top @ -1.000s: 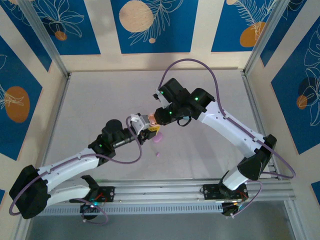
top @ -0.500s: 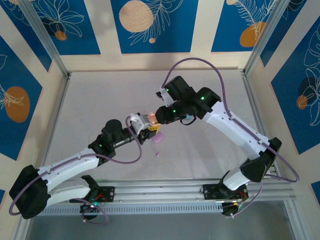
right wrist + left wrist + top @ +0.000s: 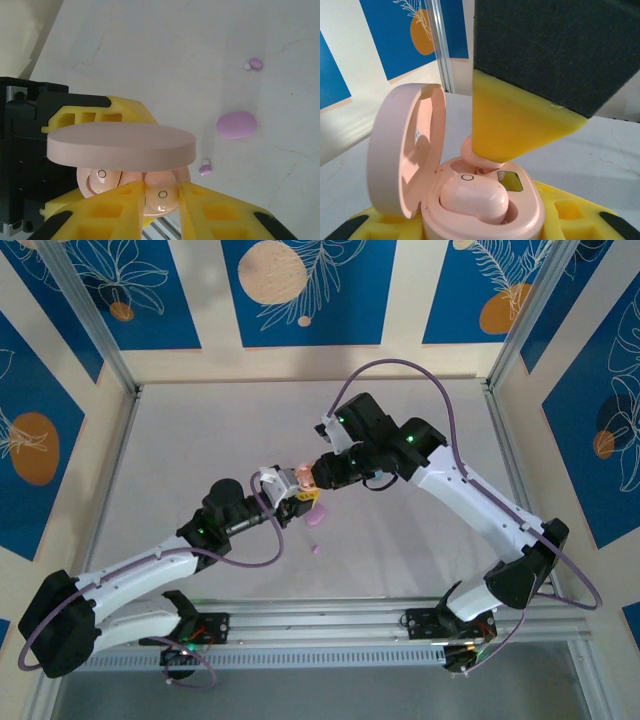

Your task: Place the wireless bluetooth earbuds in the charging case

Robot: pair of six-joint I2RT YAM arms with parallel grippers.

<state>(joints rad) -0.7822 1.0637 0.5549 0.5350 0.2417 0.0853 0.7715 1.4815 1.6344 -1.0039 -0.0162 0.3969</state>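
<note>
Top view, mid-table (image 3: 200, 440): the left gripper (image 3: 292, 498) is clenched on the pink charging case (image 3: 299, 479). In the left wrist view its lid (image 3: 400, 150) stands open at 9 o'clock of the case body. The right gripper (image 3: 161, 189) comes in from 3 o'clock in the top view, jaws grasping a pink earbud (image 3: 163, 197) between its yellow fingertips (image 3: 515, 125).

The seated earbud (image 3: 475, 201) already lies in the near well. The held bud hangs over the far well, at 12 o'clock of the seated one. Whether it touches the well, I cannot tell.

Judgement: the step in hand is seating the second pink bud.
- Left arm holds the case level and steady.
- Right arm lowers straight down the well's line, with no sideways drift. The broad fingertip sits close to both the lid and the seated bud, and a nudge could tip either.
- Let go only once the bud bottoms out, part the jaws narrowly, and lift clear.

Right wrist view, on the table:
- A closed purple case (image 3: 236, 124) at 3 o'clock of the lid.
- One loose purple earbud (image 3: 255, 64) at 1 o'clock.
- A second purple earbud (image 3: 205, 169) at 4 o'clock, near the lid's edge.
</note>
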